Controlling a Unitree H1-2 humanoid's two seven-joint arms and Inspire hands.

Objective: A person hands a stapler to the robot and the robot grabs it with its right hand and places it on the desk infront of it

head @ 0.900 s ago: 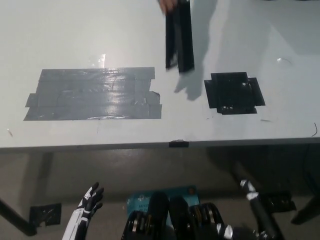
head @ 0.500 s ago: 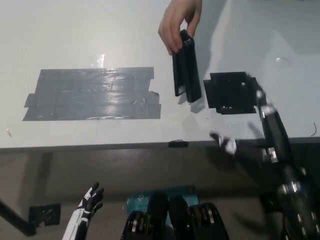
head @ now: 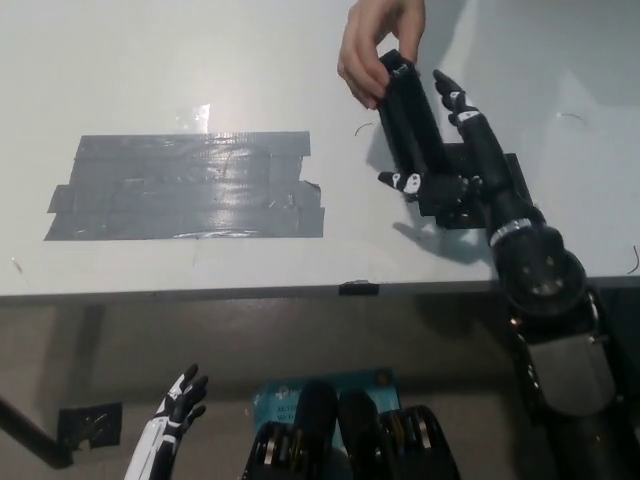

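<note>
White left hand low at near left, below counter edge, resting, fingers loosely spread, holding nothing. Grey duct-tape patch on left half of white counter. Person's hand at far centre pinches top end of long black stapler, held above counter. Black right hand just right of stapler, fingers spread around its lower end, not closed on it. Black square tape patch partly hidden under right hand.

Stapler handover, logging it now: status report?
Right hand open at the stapler, not yet gripping. Person's hand holds its top. Left hand low, idle. Nothing in the way.
</note>
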